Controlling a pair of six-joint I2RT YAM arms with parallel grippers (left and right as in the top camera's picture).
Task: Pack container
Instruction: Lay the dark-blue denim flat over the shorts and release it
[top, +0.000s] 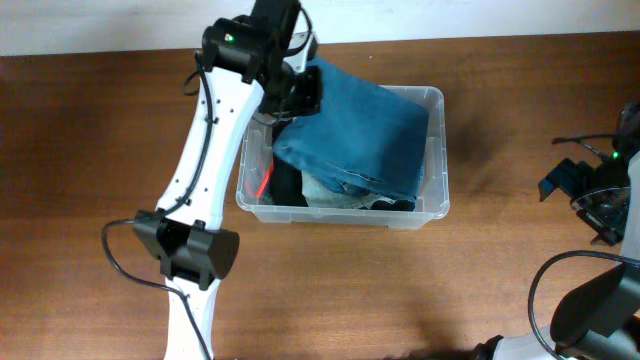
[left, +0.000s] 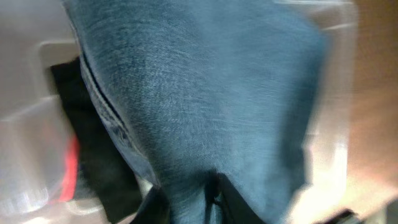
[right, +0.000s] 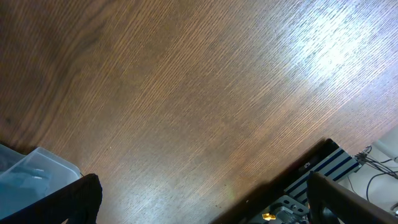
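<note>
The container (top: 437, 150) sits mid-frame on the tabletop (top: 100, 120), long axis left-right, under the nearer left gripper (top: 298, 92), which straddles the jeans (top: 360, 130), clamped or not I cannot tell, while the right gripper (right: 205, 180) gapes wide, well apart.

Blue denim jeans (top: 360, 125), clear container (top: 438, 150) (brown wood-grain table (top: 100, 130))

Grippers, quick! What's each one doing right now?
Left gripper: blue jeans between its jaws; grip cannot be told.
Right gripper: open, empty.

One clear container (top: 345, 214), one blue denim garment (top: 360, 130), one black garment (left: 102, 155), two robot arms (top: 215, 140) (top: 600, 300)
</note>
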